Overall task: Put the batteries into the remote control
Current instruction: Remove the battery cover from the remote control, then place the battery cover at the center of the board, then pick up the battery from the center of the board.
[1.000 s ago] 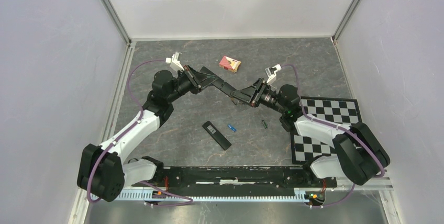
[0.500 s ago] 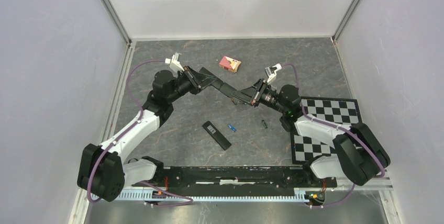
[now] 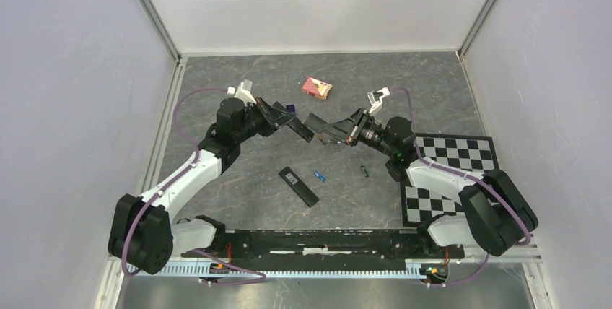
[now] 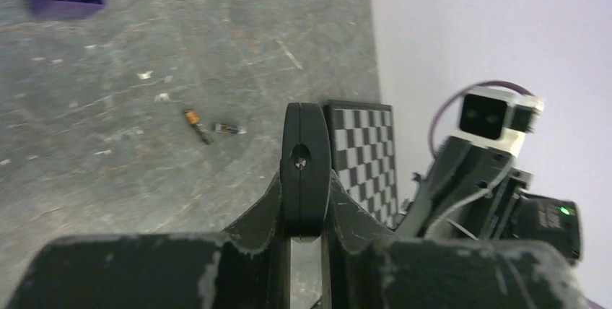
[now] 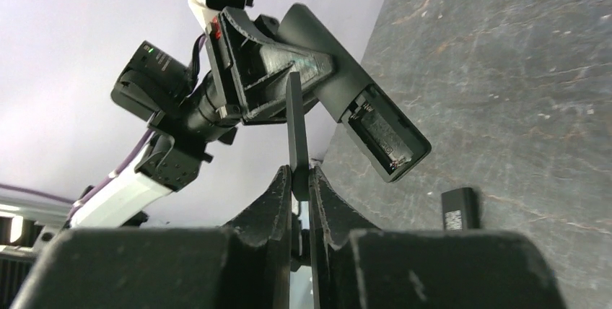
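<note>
My left gripper (image 3: 274, 115) is shut on a black remote control (image 3: 300, 131) and holds it above the table. Its battery bay is open and empty in the right wrist view (image 5: 379, 134). In the left wrist view the remote shows end-on (image 4: 304, 157) between my jaws. My right gripper (image 3: 345, 133) is shut on a thin flat black cover (image 3: 322, 127), seen edge-on in the right wrist view (image 5: 295, 125), just apart from the remote. A bright blue battery (image 3: 320, 176) and a dark green battery (image 3: 364, 172) lie on the table. A slim black bar with a pale grey patch (image 3: 298, 186) lies left of them.
A small purple cube (image 3: 291, 108) sits behind the remote. A red-and-white box (image 3: 317, 87) lies further back. A checkerboard sheet (image 3: 447, 172) covers the table at the right. Grey walls close in the left, right and back.
The remote and cover were joined as one long piece between both grippers. They are now apart. My left gripper drew back and down to the left with the remote, uncovering the purple cube.
</note>
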